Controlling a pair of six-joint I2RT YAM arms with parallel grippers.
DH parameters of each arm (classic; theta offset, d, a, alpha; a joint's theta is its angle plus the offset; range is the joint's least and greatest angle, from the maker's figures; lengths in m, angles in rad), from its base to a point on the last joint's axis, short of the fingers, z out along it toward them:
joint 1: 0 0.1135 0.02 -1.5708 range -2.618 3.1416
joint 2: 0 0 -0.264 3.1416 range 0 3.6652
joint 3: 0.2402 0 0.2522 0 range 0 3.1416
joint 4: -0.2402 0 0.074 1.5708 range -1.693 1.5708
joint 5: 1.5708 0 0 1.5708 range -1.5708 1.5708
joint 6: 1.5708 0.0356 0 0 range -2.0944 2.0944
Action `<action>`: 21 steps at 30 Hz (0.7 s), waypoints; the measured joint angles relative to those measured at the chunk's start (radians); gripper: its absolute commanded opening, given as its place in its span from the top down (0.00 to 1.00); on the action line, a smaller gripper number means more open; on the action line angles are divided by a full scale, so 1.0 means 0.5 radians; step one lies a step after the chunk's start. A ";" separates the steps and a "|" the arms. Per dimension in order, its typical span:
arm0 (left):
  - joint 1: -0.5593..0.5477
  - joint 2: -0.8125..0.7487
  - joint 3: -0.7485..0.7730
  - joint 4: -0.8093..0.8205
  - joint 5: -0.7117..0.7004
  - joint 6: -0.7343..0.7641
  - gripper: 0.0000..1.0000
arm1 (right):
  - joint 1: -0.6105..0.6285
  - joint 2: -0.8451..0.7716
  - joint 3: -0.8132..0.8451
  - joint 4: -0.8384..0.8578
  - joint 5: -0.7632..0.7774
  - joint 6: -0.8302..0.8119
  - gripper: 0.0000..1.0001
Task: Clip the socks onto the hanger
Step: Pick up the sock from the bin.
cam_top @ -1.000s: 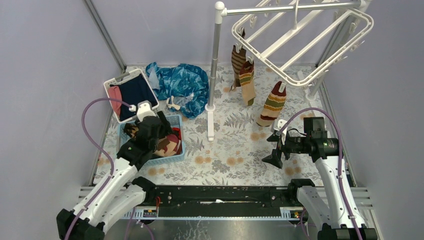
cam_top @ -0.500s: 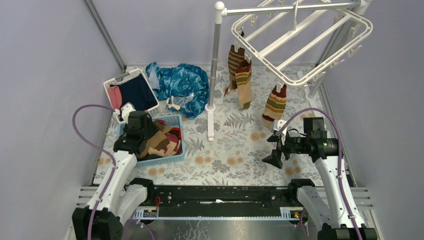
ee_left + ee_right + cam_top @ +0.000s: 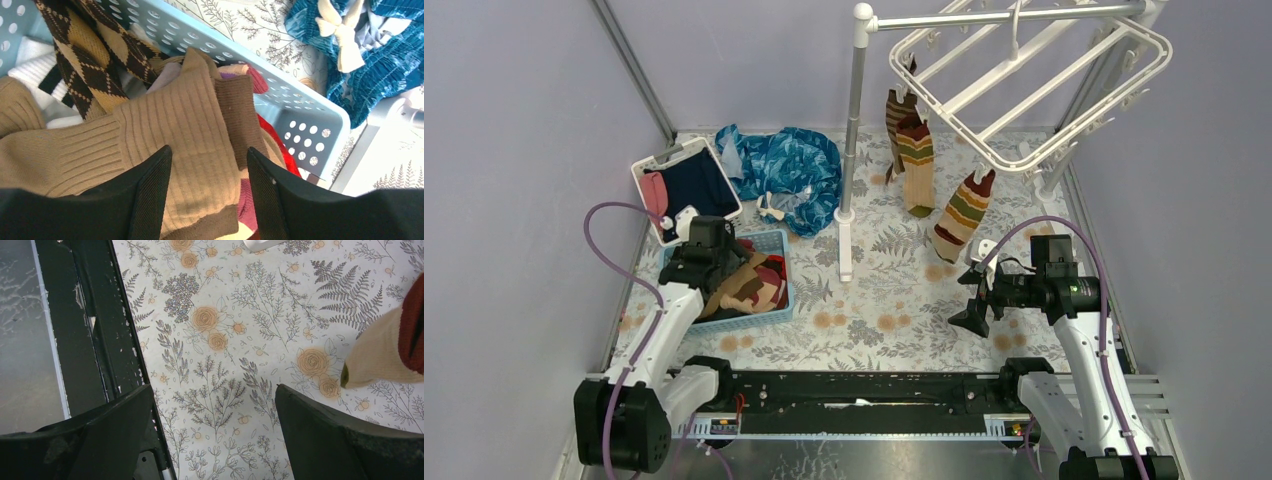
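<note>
- The tan ribbed sock (image 3: 195,145) lies on top of the heap in the blue basket (image 3: 300,115) at the table's left, with an argyle sock (image 3: 95,55) just beside it.
- A few striped socks (image 3: 914,160) already hang from clips on the white hanger (image 3: 1024,90) at the back right, so the task looks partly done.
- The left gripper (image 3: 207,150) hangs over the tan sock with its jaws apart, one finger on each side of the ribbed cuff. Nothing is pinched, though from the wrist view it is hard to tell whether the tips touch the fabric.
- The step in hand seems to be picking up the next sock. It should go well if the fingers sink into the cuff alone, close firmly, then rise straight up so the neighbouring socks slide off. A grip near the cuff edge would leave fabric free for a clip.
- The right gripper (image 3: 212,390) is spread wide and empty. It hovers above the floral tablecloth (image 3: 225,340), well apart from the basket and near the toe of a hung sock.
</note>
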 measured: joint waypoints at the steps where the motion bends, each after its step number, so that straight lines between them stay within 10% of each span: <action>1: 0.000 -0.001 0.008 -0.005 0.014 0.002 0.38 | 0.002 0.000 0.000 0.000 0.000 0.000 0.00; 21: -0.297 0.223 0.125 -0.211 -0.198 -0.121 0.57 | 0.035 0.005 0.000 -0.001 0.015 0.000 0.00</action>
